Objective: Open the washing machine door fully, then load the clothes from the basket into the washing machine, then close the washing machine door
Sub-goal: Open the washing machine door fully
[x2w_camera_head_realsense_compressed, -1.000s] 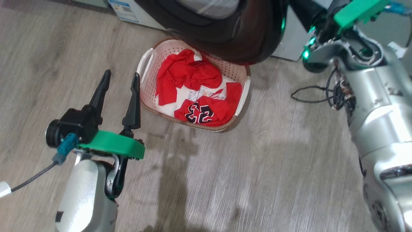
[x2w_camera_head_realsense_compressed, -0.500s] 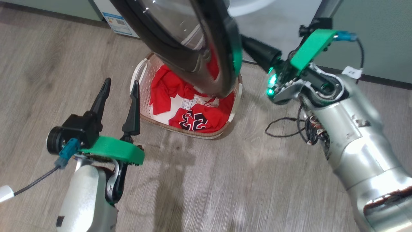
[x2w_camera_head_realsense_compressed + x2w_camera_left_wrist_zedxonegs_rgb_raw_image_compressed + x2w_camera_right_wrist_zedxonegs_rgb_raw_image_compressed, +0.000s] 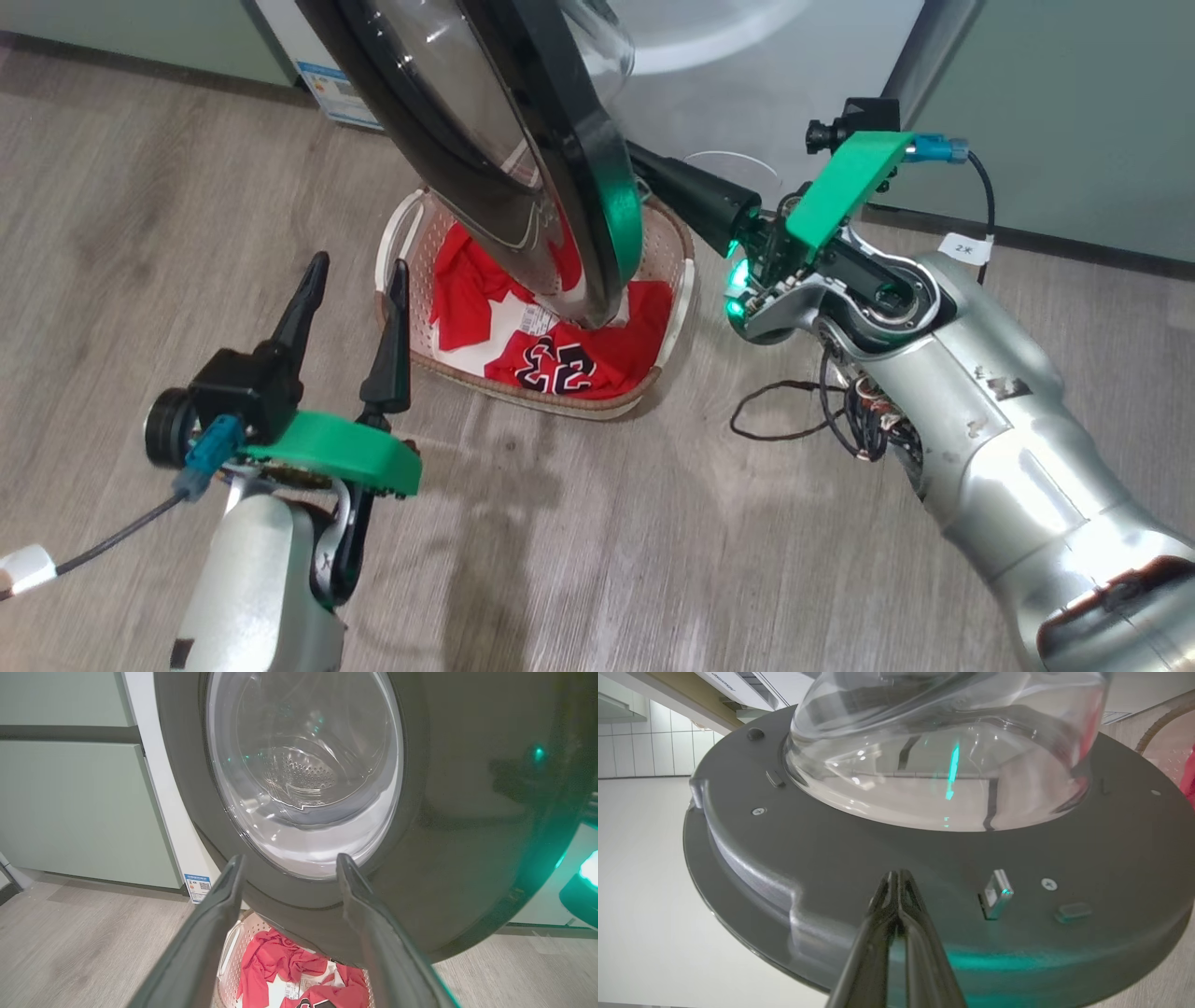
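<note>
Two long dark fingers of the left gripper (image 3: 358,263) stand spread as wide as they go at about eight o'clock in the head view. They point toward twelve and hold nothing, above the wood-look floor (image 3: 140,205). Just to the three o'clock side of that gripper the basket (image 3: 560,397) sits on the floor, its near white handle close to one finger but apart from it. The clothes (image 3: 467,289) lie inside: a plain red garment on the nine o'clock side and one with a black-and-white print toward six. The washing machine door (image 3: 569,168) hangs partly open over the basket, seen almost edge-on, and its glossy black rim slants from eleven o'clock down to the centre and hides the basket's far part. Behind it, from twelve to one o'clock, is the white front of the washing machine (image 3: 747,84), with a blue sticker (image 3: 341,93) at its lower corner near eleven. On the door's three o'clock side the right gripper (image 3: 896,875) reaches in behind it. In the right wrist view its fingers are pressed tight together and empty, with the tips at the door's grey inner ring, just to the nine o'clock side of a small metal latch (image 3: 994,898) and below the bulging glass bowl (image 3: 943,756). Whether the tips touch the ring I cannot tell. A black cable loop (image 3: 775,420) hangs from that forearm, and pale green cabinets (image 3: 1074,121) stand at two o'clock.
</note>
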{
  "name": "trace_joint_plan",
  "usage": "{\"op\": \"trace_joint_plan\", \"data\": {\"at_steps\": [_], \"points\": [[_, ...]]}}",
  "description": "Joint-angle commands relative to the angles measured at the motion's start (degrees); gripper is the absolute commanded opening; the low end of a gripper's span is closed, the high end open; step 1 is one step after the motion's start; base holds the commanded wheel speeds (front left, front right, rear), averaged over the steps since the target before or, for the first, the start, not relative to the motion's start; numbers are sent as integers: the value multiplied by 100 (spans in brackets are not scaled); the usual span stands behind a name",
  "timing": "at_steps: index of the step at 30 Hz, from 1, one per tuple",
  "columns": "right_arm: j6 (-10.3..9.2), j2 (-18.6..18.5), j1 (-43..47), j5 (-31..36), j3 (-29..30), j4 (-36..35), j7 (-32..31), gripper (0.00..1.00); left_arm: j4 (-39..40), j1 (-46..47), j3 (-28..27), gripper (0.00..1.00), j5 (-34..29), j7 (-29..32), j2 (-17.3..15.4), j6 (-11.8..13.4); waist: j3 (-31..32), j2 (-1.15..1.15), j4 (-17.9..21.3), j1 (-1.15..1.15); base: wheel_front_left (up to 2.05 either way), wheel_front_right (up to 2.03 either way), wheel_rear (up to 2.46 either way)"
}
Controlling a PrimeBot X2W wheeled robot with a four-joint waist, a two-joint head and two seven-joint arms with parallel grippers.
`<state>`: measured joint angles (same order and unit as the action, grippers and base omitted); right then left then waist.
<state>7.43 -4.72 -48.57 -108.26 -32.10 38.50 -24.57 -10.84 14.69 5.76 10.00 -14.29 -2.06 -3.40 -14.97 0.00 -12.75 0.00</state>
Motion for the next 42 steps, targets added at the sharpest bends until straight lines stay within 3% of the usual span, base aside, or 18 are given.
{"op": "trace_joint_plan", "data": {"at_steps": [1,12,13,14,15,32,39,42], "points": [[6,184,-15,-89,-31,-206,65,0,150,67,-140,100,-26,-71,-82,-13,33,0,14,0,0,0,0],[6,12,644,-341,578,-927,587,0,17,-47,-126,100,-60,-71,-82,-25,317,0,217,0,0,0,0],[6,-33,786,-328,659,-1085,647,36,10,-57,-131,100,-68,-71,-83,-30,345,0,256,0,0,0,0],[6,-67,940,-317,757,-1244,740,80,1,-69,-134,100,-74,-71,-84,-37,375,0,292,0,0,0,0],[6,-83,1099,-328,846,-1405,806,100,-1,-84,-150,100,-78,-71,-89,-37,395,0,343,0,0,0,0],[6,-231,3852,272,1693,-3373,2136,100,-24,-341,-365,100,-130,-71,-231,15,689,0,1045,0,0,0,0],[6,-781,4263,2439,1885,-3670,3618,100,-38,-440,-451,100,-106,-71,-286,54,765,0,1186,0,0,0,0],[6,-876,4240,3398,2033,-3710,3838,100,-30,-478,-480,100,-91,-71,-300,65,797,0,1230,0,0,0,0]]}}
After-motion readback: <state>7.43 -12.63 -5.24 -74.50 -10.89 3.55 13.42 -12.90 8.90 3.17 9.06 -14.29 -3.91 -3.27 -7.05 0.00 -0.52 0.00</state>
